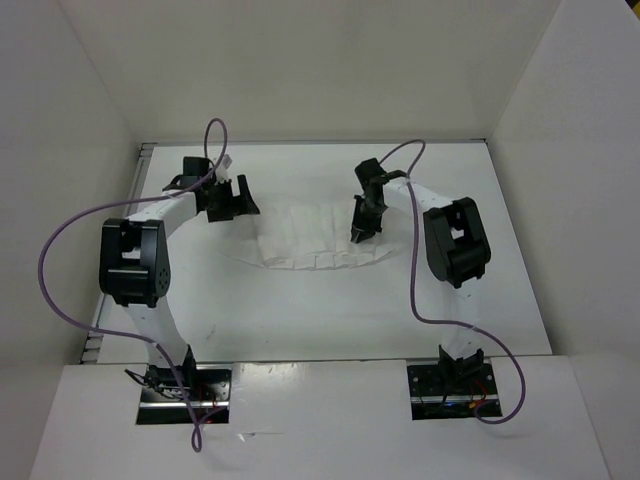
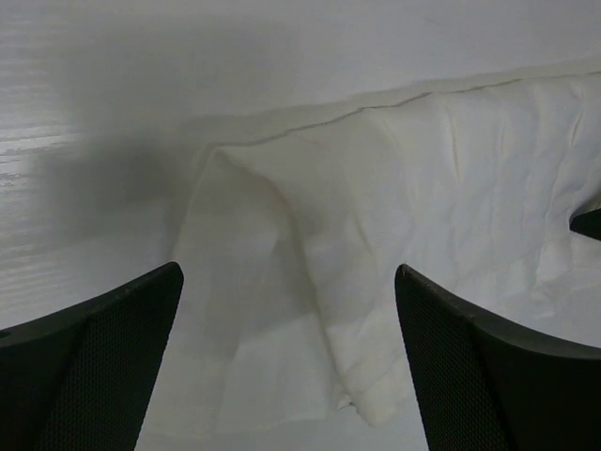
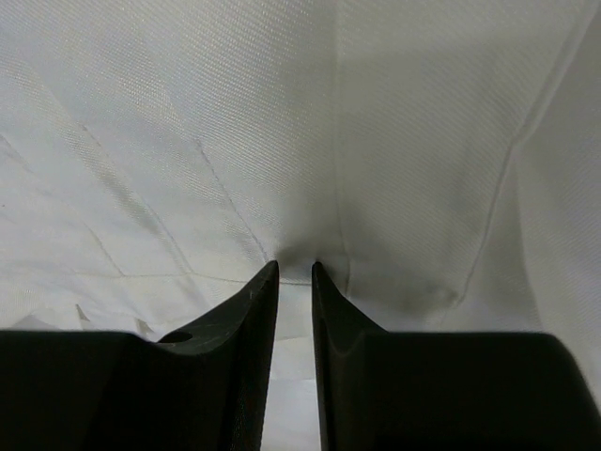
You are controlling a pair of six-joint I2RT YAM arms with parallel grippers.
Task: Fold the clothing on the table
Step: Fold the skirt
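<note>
The clothing [image 1: 310, 240] is a white pleated garment lying as a wide, curved band across the middle of the table [image 1: 300, 310]. My left gripper [image 1: 232, 208] stands wide open at the garment's left end. In the left wrist view a folded, wrinkled corner of the clothing [image 2: 376, 235] lies between and beyond the open fingers [image 2: 287, 272], touching neither. My right gripper [image 1: 360, 232] is down on the garment's right end. In the right wrist view its jaws [image 3: 295, 268] are nearly together, over the clothing [image 3: 282, 141] but not pinching it.
Upright white walls [image 1: 560, 110] enclose the table on the left, back and right. Purple cables [image 1: 60, 250] loop beside both arms. The bulky black elbows of the left arm [image 1: 132, 262] and right arm [image 1: 455, 240] stand over the table's sides.
</note>
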